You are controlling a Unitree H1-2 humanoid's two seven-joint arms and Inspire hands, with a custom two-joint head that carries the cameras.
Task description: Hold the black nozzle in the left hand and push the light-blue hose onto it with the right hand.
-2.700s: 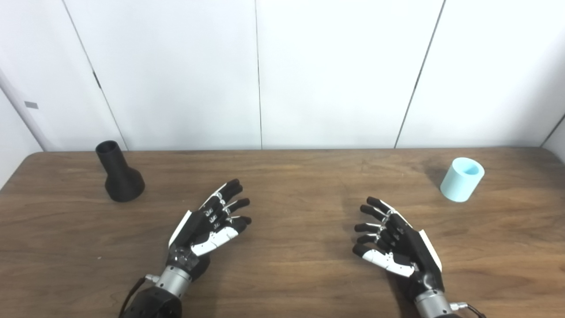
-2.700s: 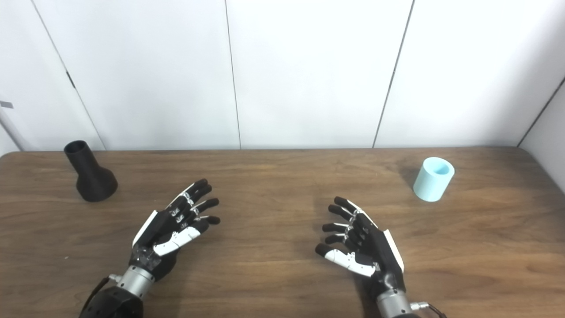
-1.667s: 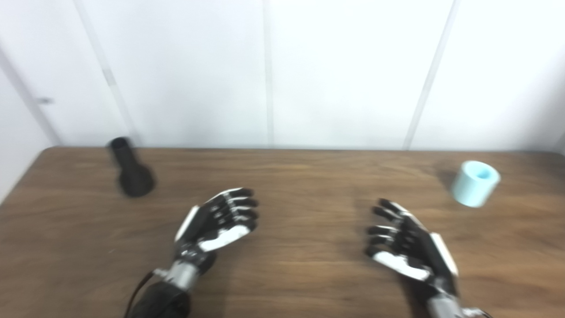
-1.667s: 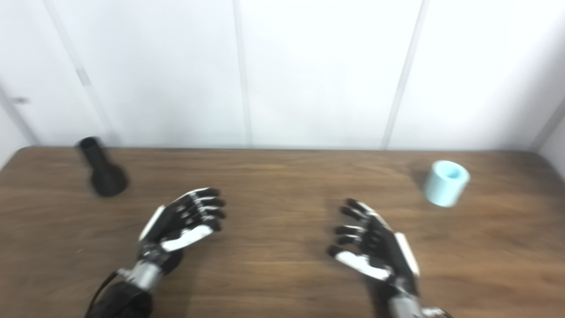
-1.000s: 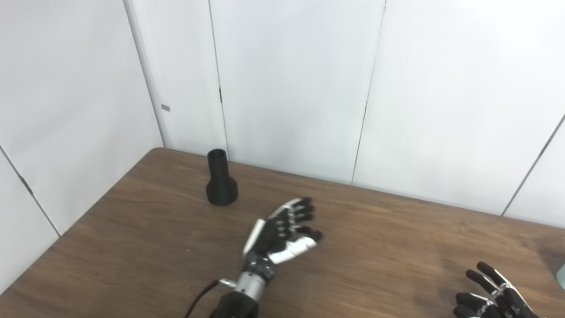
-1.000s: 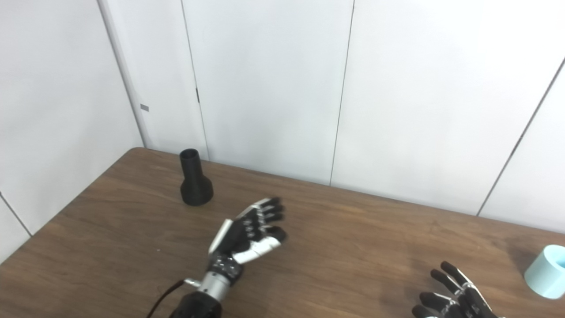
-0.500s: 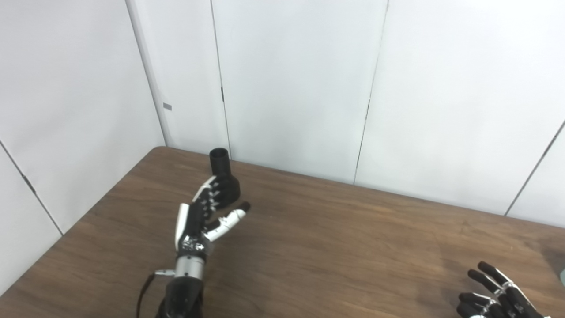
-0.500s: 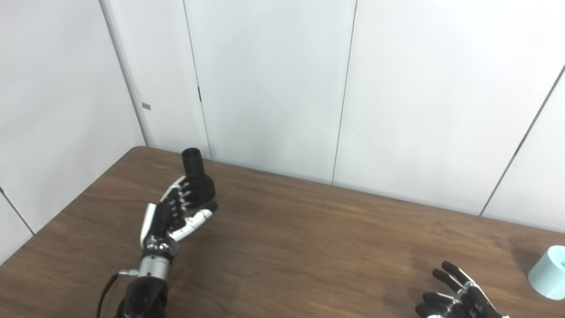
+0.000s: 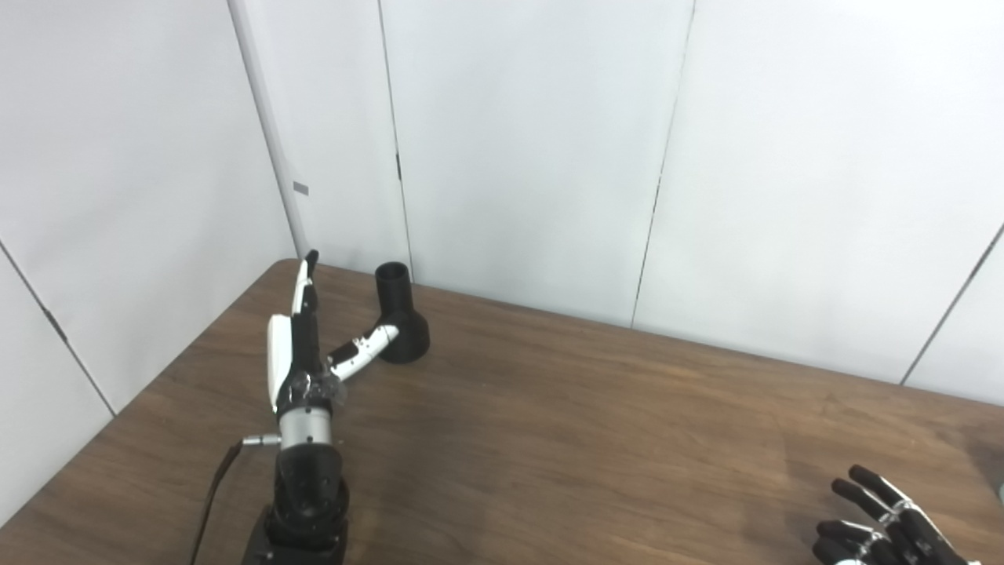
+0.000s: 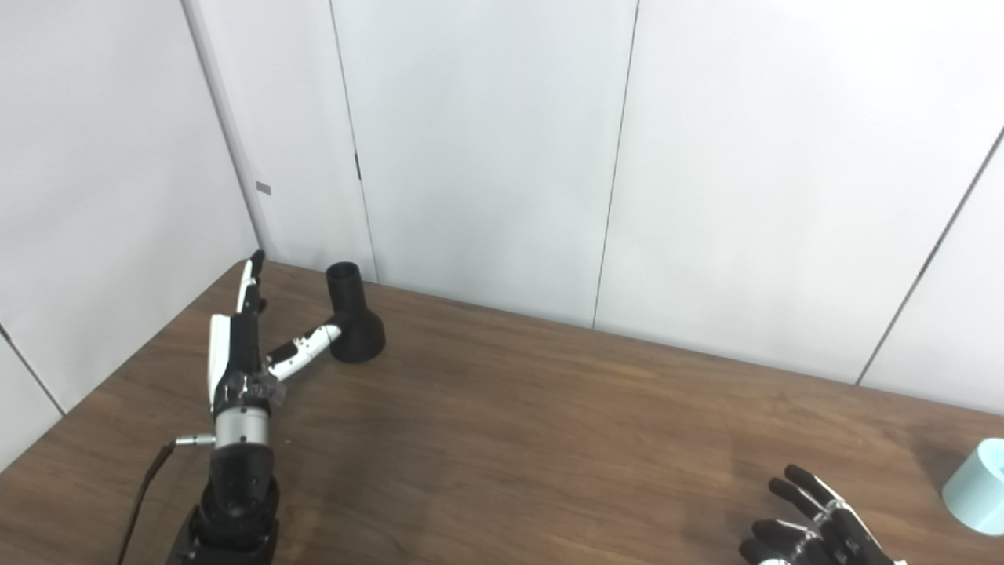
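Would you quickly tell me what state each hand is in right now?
Left hand: open, holding nothing, thumb reaching toward the black nozzle.
Right hand: open, fingers spread, holding nothing.

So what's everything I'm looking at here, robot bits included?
Table: one, dark brown wood, fills the lower picture.
Wall panels: several, white, behind the table.
Black nozzle: one, black, upright near the table's far left corner.
Light-blue hose: one short piece, light blue, at the right edge, cut off.
Left robot hand: one, black and white, open, thumb by the nozzle's base.
Right robot hand: one, black, open, bottom right, partly out of view.
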